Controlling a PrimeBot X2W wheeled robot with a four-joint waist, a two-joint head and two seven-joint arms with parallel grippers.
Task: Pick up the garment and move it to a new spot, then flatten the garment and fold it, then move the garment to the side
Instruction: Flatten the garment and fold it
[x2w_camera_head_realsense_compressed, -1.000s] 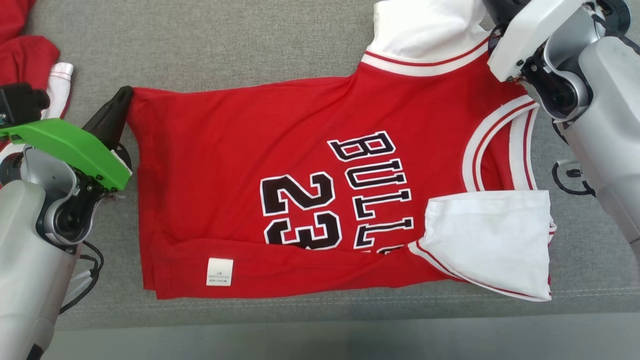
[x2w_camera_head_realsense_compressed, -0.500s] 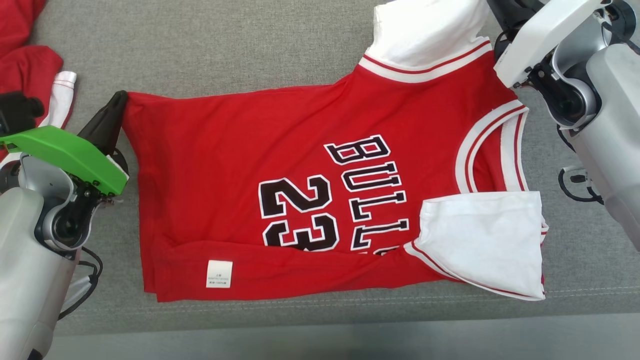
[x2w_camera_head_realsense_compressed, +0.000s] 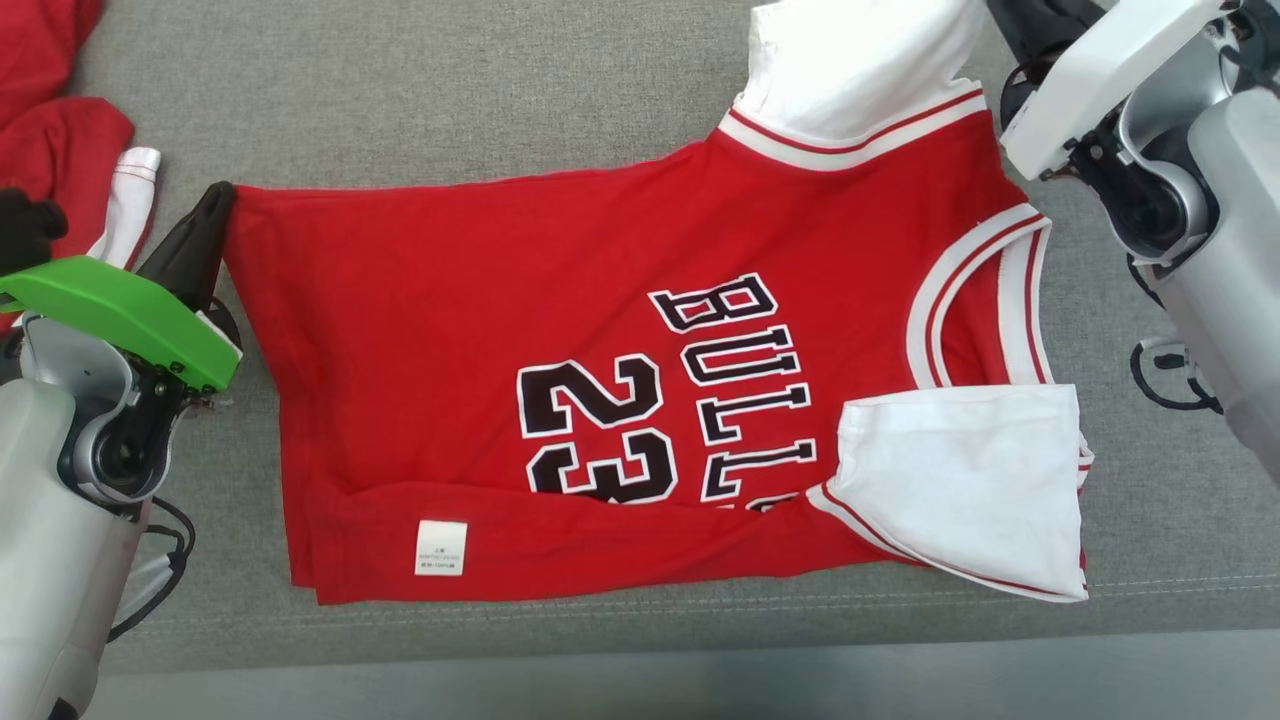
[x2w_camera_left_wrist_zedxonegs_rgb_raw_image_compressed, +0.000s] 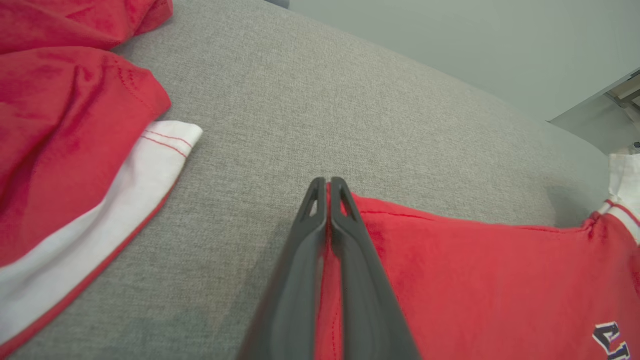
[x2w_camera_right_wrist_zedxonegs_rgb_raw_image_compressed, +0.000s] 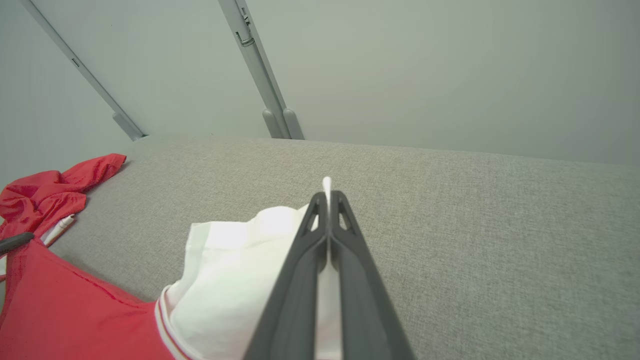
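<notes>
Red garment (x2w_camera_head_realsense_compressed: 480, 300) | far white sleeve (x2w_camera_head_realsense_compressed: 860, 60) cropped | left claw (x2w_camera_left_wrist_zedxonegs_rgb_raw_image_compressed: 327, 182), right claw (x2w_camera_right_wrist_zedxonegs_rgb_raw_image_compressed: 327, 195) pinching it

The garment (x2w_camera_head_realsense_compressed: 450, 330) at my left hand (x2w_camera_left_wrist_zedxonegs_rgb_raw_image_compressed: 327, 184) is red, with black lettering (x2w_camera_head_realsense_compressed: 700, 390) outlined in white, white trim striped in red, white sleeves (x2w_camera_head_realsense_compressed: 960, 480) and a small white label (x2w_camera_head_realsense_compressed: 441, 547). Both hands have dark grey fingers; the left wears a bright green cover (x2w_camera_head_realsense_compressed: 120, 310), while my right hand (x2w_camera_right_wrist_zedxonegs_rgb_raw_image_compressed: 328, 196) has a white one (x2w_camera_head_realsense_compressed: 1100, 70). Left of my left hand lies another red cloth (x2w_camera_head_realsense_compressed: 60, 150) with a white edge. The table (x2w_camera_head_realsense_compressed: 450, 100) is plain grey weave.
</notes>
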